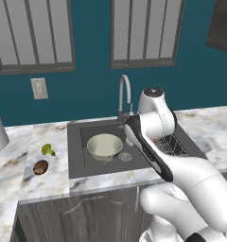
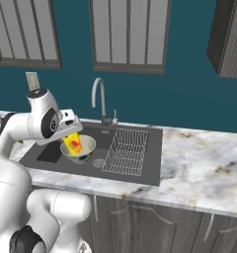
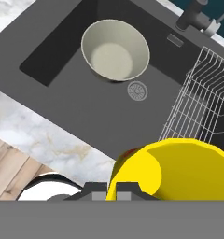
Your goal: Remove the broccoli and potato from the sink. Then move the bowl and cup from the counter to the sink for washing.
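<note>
So the cup (image 3: 179, 168) is pinched in my jaws, hanging over the sink (image 1: 82, 165) just beside the bowl (image 1: 105, 145). Let go from here and it could bounce off the bowl's rim, or tip.

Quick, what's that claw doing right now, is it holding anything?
Claw: closed on the small bright yellow cup, above the dark grey sink.
</note>
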Robot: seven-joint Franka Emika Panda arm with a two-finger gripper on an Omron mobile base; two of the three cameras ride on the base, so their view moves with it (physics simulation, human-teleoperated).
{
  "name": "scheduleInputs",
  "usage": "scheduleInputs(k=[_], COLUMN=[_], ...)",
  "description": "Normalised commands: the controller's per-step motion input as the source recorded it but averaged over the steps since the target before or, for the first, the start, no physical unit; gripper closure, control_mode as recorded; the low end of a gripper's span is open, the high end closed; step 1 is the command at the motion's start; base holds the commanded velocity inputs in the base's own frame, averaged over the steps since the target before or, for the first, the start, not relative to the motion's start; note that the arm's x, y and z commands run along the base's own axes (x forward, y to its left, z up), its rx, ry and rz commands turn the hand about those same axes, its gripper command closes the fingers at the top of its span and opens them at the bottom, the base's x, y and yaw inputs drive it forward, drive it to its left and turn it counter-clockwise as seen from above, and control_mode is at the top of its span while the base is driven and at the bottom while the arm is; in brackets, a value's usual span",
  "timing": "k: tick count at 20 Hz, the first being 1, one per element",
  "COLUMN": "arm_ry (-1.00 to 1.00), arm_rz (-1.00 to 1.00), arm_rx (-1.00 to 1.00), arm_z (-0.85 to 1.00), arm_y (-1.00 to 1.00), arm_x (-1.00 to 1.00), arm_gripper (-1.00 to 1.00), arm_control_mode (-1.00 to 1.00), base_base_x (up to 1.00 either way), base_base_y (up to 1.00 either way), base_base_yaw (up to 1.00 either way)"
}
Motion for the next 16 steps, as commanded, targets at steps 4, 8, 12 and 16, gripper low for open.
scheduleInputs(k=[4, 8, 12, 16], arm_ry=[0.0, 0.0, 0.0, 0.0], arm_rz=[0.0, 0.0, 0.0, 0.0], arm_rx=[0.0, 0.0, 0.0, 0.0], arm_z=[-0.14, -0.14, -0.14, -0.15], arm_y=[0.0, 0.0, 0.0, 0.0], arm_x=[0.2, 0.2, 0.16, 0.12], arm_gripper=[1.0, 1.0, 1.0, 1.0], arm_control_mode=[-1.0, -1.0, -1.0, -1.0], base_base_x=[0.0, 0.0, 0.0, 0.0], base_base_y=[0.0, 0.0, 0.0, 0.0], base_base_yaw=[0.0, 0.0, 0.0, 0.0])
